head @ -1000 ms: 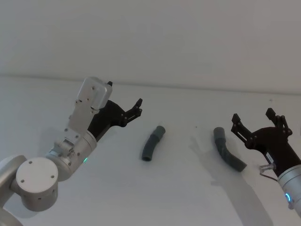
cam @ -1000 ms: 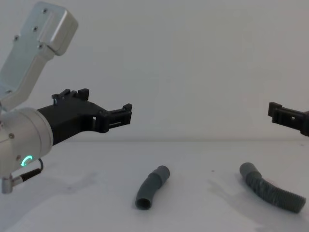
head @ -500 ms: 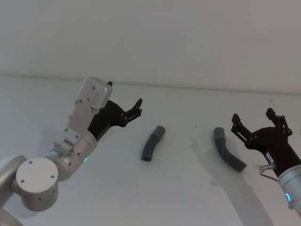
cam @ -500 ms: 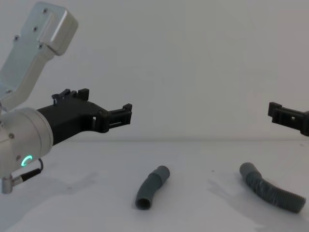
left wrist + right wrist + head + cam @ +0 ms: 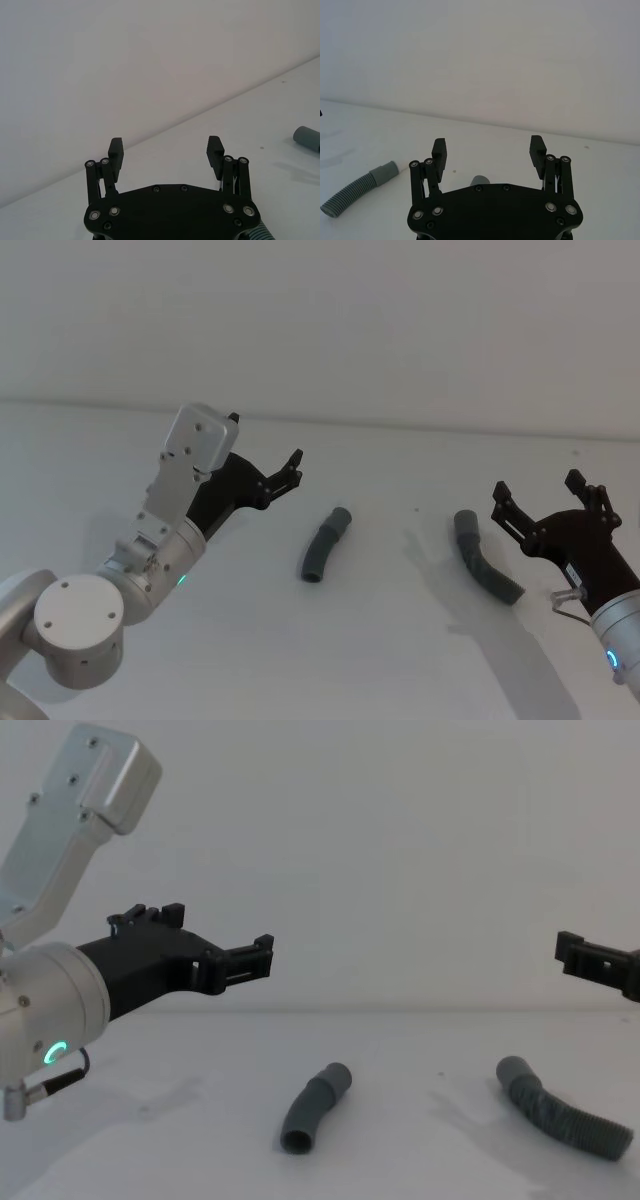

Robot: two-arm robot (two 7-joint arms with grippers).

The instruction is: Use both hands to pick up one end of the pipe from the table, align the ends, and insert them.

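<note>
White surface (image 5: 380, 650): my wide left tool (image 5: 165, 147) is nearer the short bent piece (image 5: 323, 544); wide right tool (image 5: 488, 146), the corrugated hose (image 5: 486, 568).

The white desk (image 5: 380, 650) is looking matt. The short bent dark grey plastic hose (image 5: 322, 545) is showing ribs; the longer grey plastic hose (image 5: 487, 571) is showing ribs too. The black plastic left pincer (image 5: 165, 145) and right pincer (image 5: 488, 143) are looking matt, the silver-grey metal arm (image 5: 75, 625) satiny.

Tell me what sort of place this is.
Probably a robotics lab bench: a plain white table against a blank white wall, the left end effector and right end effector open above it, and a bent hose piece and corrugated hose piece laid out.
</note>
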